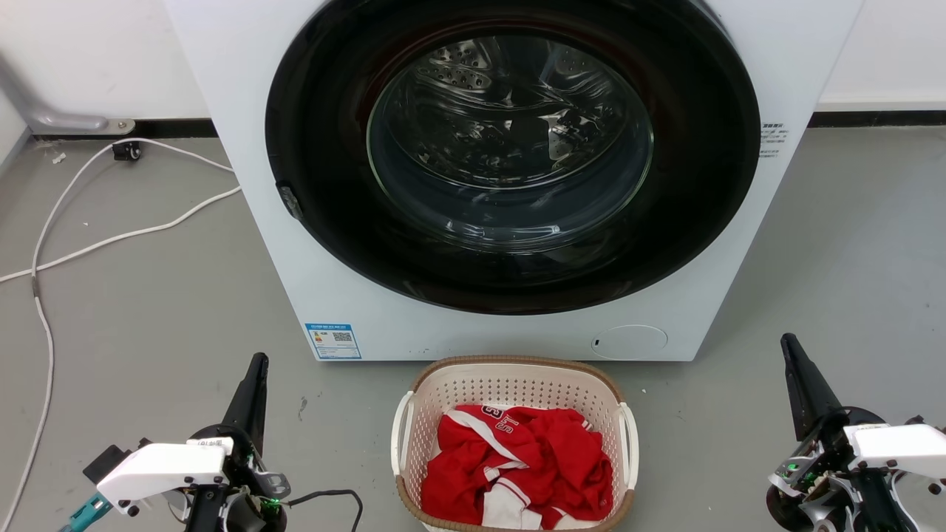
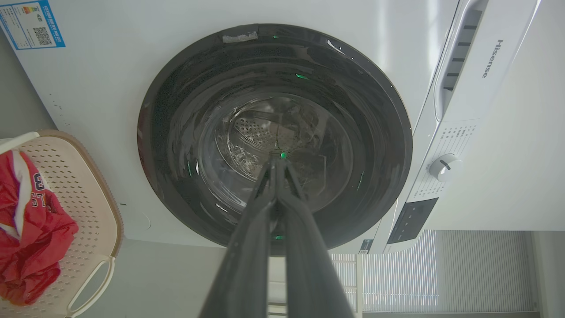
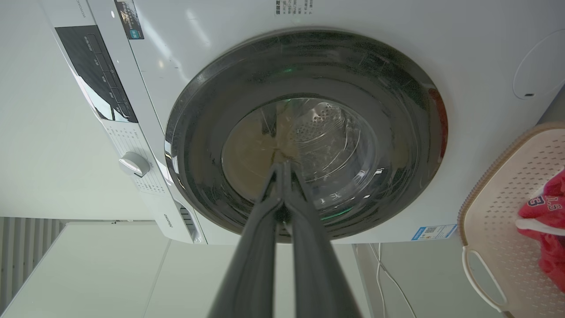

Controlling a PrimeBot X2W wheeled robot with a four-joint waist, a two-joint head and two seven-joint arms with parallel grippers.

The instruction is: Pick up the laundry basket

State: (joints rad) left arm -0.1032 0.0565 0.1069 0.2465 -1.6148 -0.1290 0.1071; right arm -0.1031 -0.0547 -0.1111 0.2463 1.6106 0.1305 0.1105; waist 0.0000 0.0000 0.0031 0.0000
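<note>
The laundry basket [image 1: 510, 384] stands on the floor just in front of the washing machine, cream perforated plastic with a brown rim and white side handles, holding red and white clothes [image 1: 517, 462]. My left gripper [image 1: 256, 363] is at the lower left, well to the basket's left, fingers together and empty. My right gripper [image 1: 788, 343] is at the lower right, equally far from the basket, also shut and empty. In the left wrist view the shut left gripper [image 2: 277, 162] points at the machine's door, with the basket [image 2: 99, 194] at the left edge. The right wrist view shows the right gripper [image 3: 282, 165] and the basket [image 3: 494, 207] at right.
The white washing machine [image 1: 251, 111] with its dark round door [image 1: 510, 155] stands close behind the basket. White cables [image 1: 111, 240] trail across the grey floor at the left. Bare floor lies between each gripper and the basket.
</note>
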